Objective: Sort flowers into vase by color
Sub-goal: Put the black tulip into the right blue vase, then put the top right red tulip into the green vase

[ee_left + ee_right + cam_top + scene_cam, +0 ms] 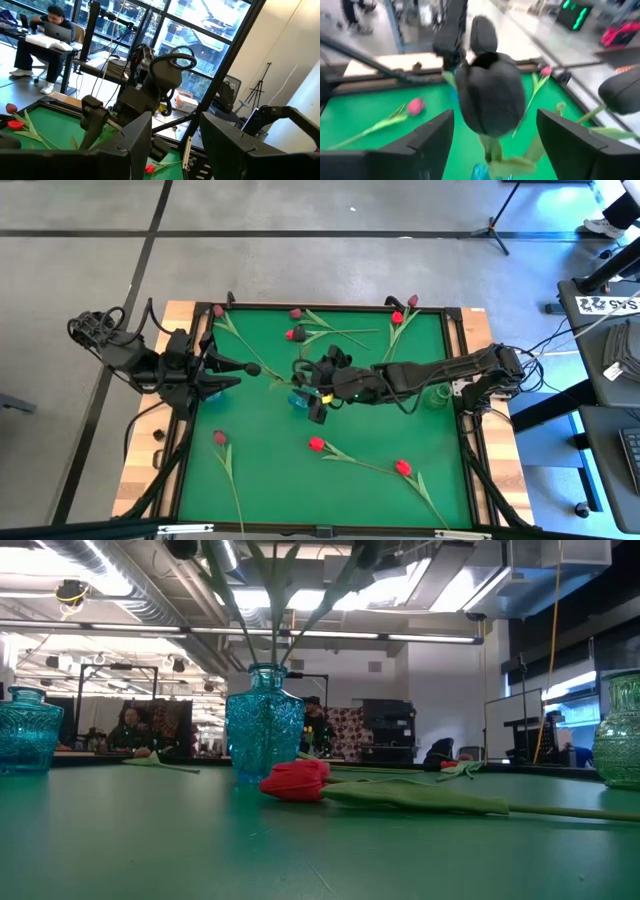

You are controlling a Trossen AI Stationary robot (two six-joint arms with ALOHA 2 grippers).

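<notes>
A blue glass vase [298,399] [264,734] stands mid-table with several green stems rising from it. Near-black tulip heads [490,100] top those stems; one head [253,368] leans toward the left arm. My right gripper [309,387] [495,120] hovers open over this vase, its fingers either side of a black head without touching it. My left gripper [226,373] [175,122] waits open at the table's left. Red tulips [316,444] [403,468] [296,780] and pink-maroon ones [220,437] [218,310] lie flat on the green mat.
A green glass vase [437,397] [620,730] stands at the table's right and a second blue vase [25,730] at its left, near my left gripper. More tulips [397,317] [291,334] lie near the far edge. People sit beyond the table [50,30].
</notes>
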